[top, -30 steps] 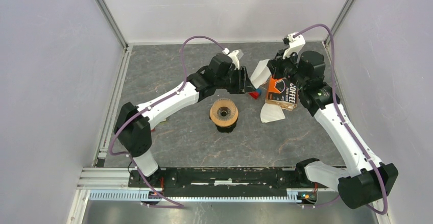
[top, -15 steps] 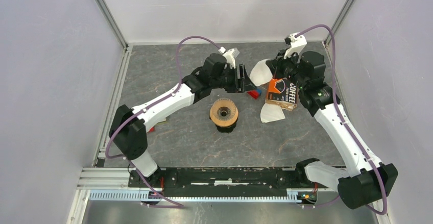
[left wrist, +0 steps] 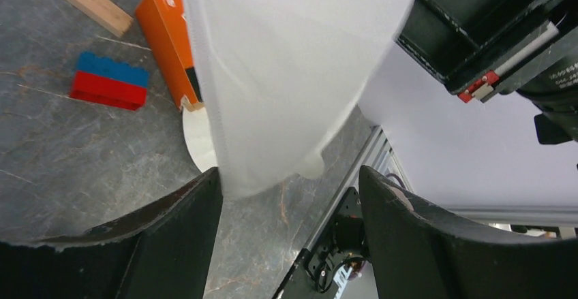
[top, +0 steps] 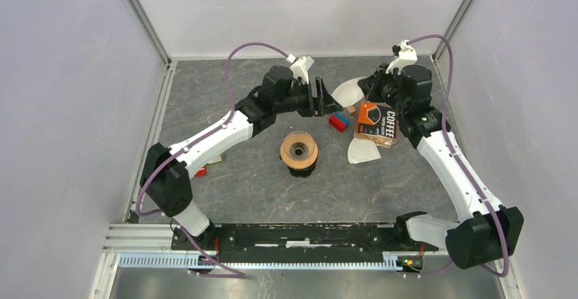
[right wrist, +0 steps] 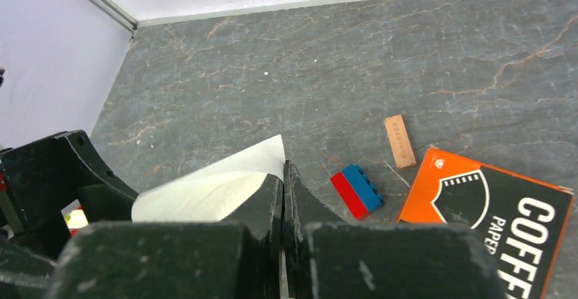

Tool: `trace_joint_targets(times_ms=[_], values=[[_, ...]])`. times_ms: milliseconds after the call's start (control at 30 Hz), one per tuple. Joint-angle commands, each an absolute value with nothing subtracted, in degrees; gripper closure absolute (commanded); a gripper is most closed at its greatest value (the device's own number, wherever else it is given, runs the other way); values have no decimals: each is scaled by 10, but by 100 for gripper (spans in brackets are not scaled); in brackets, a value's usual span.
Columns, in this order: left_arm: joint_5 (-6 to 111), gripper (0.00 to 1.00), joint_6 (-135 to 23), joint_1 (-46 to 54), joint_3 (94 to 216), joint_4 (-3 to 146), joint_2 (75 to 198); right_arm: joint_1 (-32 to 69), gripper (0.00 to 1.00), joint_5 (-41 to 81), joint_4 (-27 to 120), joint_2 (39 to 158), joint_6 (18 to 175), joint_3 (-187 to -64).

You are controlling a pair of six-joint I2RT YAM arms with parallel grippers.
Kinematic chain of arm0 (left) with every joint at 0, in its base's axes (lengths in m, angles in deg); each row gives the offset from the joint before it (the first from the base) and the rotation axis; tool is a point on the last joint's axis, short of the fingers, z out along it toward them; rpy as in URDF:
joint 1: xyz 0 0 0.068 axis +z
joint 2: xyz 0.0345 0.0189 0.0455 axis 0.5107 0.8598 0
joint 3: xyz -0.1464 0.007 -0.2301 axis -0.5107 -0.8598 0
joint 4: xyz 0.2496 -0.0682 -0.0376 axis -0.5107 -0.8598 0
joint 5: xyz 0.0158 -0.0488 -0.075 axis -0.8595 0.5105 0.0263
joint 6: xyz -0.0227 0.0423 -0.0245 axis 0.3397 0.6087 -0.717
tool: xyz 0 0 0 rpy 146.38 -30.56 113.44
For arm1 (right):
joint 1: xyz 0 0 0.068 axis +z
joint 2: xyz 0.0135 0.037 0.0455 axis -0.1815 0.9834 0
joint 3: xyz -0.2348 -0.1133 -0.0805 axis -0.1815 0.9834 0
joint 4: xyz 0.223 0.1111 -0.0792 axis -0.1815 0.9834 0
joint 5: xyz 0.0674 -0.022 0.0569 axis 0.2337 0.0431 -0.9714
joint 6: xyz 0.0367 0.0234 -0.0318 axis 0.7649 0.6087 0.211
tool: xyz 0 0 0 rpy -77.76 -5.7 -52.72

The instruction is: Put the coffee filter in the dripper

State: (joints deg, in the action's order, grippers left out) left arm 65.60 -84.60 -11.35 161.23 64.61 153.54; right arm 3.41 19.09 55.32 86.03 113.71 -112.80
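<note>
The coffee filter [top: 347, 92], a white paper cone, hangs in the air, pinched at one edge by my shut right gripper [top: 364, 89]. In the right wrist view the filter [right wrist: 204, 190] sticks out to the left of the closed jaws [right wrist: 283, 176]. My left gripper [top: 326, 101] is open and faces the filter. In the left wrist view the filter [left wrist: 286, 74] hangs just before the open gripper [left wrist: 290, 197], its lower edge at the left fingertip [left wrist: 198, 197]. The dripper [top: 298, 150], with its wooden ring, stands on the table below, apart from both grippers.
An orange and black coffee filter box [top: 379, 123] lies under the right arm. A flat folded white filter [top: 361, 151] lies beside it. A red and blue brick [top: 338, 122] and a small wooden block [top: 350, 110] lie near the box. Walls enclose the table.
My left gripper has moved up, up to the filter. My right gripper has held the filter roughly in place.
</note>
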Motion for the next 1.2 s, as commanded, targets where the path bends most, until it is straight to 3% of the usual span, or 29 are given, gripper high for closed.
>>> trace_joint_targets(times_ms=[0,300,533,833,1167], values=[[658,21,-850,-96,1628,665,1509,30,100,203,533,854,1196,-1138],[622,24,-848,-97,1704,589,1549,22,100,194,515,845,1225,-1106],[610,14,-824,-103,1646,623,1519,14,100,201,518,844,1247,-1106],[584,12,-809,-125,1669,605,1538,6,100,207,519,840,1267,-1098],[555,22,-803,-133,1715,562,1576,3,100,192,509,840,1277,-1084]])
